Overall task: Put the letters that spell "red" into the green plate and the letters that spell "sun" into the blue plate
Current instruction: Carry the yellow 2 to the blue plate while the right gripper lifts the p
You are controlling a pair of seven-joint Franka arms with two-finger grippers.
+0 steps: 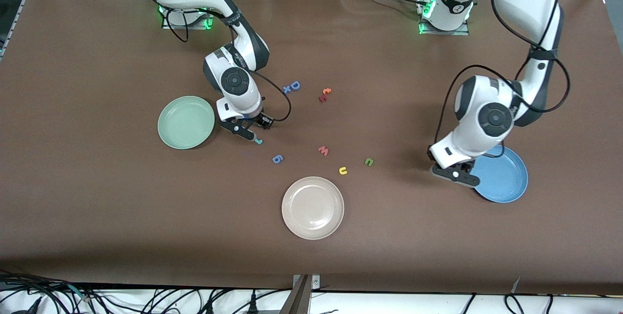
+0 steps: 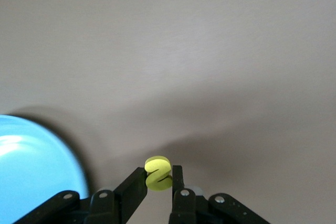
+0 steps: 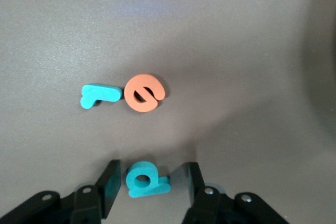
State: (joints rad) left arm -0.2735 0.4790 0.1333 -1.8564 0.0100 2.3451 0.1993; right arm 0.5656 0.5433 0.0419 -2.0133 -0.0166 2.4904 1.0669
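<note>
Fingers of the right gripper (image 3: 149, 186) stand apart around the teal "d" (image 3: 145, 179) on the counter (image 1: 97, 197), beside the green plate (image 1: 186, 122), with the teal "r" (image 3: 100, 95) and orange "e" (image 3: 144, 93) close by. Fingers of the left gripper (image 2: 159, 179) pinch the yellow "s" (image 2: 157, 172) by the edge of the blue plate (image 1: 506, 177). The yellow "u" (image 1: 343, 171) and green "n" (image 1: 369, 161) lie on the counter between the two arms.

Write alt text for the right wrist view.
The right arm's black two-finger tool stands open around a small teal foam letter "d" lying flat on the brown table, its fingers not yet touching it. A little way off lie an orange foam "e" and a teal foam "r", side by side.
</note>
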